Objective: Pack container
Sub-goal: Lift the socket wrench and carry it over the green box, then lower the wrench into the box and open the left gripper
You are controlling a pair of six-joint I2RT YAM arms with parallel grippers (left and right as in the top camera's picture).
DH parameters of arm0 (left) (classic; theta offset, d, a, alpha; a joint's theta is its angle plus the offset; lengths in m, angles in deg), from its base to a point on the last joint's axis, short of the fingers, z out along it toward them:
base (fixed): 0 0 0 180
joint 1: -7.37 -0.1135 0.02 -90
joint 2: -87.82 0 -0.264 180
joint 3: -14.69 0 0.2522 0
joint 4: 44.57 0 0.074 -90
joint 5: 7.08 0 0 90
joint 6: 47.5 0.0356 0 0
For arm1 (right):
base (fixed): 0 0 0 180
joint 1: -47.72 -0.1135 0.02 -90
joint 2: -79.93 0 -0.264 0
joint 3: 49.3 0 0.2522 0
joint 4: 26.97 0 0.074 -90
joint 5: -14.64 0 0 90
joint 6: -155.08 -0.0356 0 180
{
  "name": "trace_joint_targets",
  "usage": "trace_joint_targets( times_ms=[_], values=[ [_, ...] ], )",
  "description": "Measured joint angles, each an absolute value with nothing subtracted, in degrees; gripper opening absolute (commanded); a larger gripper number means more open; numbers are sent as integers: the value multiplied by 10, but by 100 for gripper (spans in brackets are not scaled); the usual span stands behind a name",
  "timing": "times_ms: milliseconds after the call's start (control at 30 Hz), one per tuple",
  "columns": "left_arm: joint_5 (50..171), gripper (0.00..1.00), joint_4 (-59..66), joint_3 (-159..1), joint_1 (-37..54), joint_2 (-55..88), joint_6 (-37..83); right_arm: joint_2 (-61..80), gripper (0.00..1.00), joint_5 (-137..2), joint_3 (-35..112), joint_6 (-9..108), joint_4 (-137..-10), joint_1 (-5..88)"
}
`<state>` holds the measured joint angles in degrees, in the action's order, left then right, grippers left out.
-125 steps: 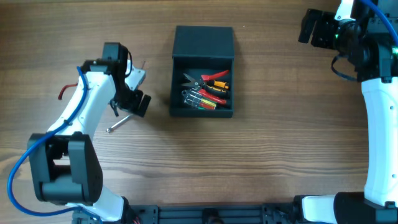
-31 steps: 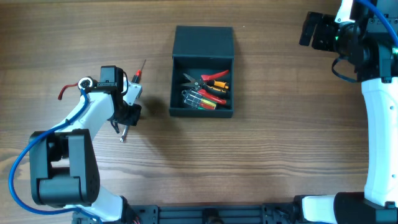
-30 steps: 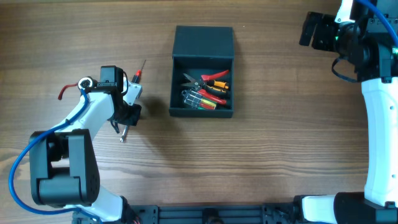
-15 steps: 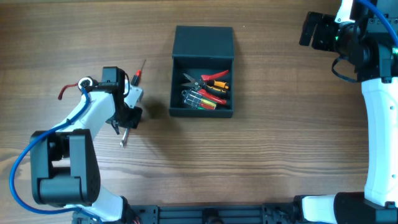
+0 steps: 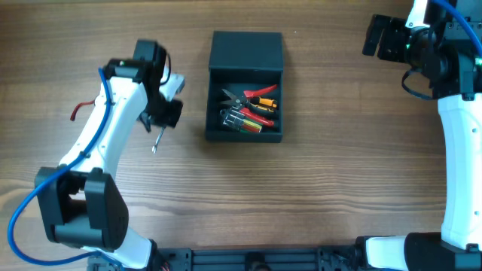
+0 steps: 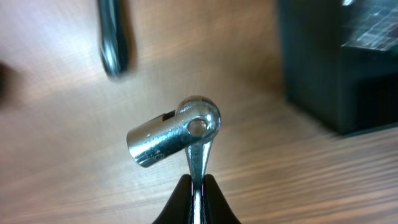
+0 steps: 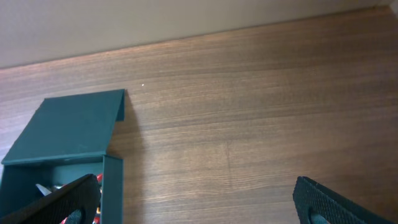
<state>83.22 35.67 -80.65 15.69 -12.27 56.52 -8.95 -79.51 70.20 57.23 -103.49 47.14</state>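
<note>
Teal-grey container (image 5: 245, 136), lid (image 5: 247, 51) toward far edge

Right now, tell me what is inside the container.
The open container holds a grey scissor-like tool and red- and yellow-handled tools, piled together. Anything beneath that pile is covered.

left wrist view: container (image 6: 336, 62) blurred, cut by right edge. dark bar (image 6: 114, 37) blurred, cut by top edge. metal tool (image 6: 177, 134) shank vanishes inside left claw (image 6: 198, 200). right wrist view: right claw (image 7: 196, 202) tips clipped by bottom edge. overhead: tools (image 5: 250, 109) in container too small to sort, red item (image 5: 81, 111) half hidden under left arm (image 5: 113, 124).
</note>
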Motion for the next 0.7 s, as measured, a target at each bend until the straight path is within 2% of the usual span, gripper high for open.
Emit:
trace_joint_targets(
  times_ms=[233,500,700],
  values=[
    [832,4,330,-922,238,-123,603,-89,100,-795,702,572,-1038,471],
    [828,4,186,-930,386,-123,830,-89,100,-795,702,572,-1042,471],
    [832,4,153,-930,406,-128,885,-89,100,-795,702,572,-1046,471]
  ],
)
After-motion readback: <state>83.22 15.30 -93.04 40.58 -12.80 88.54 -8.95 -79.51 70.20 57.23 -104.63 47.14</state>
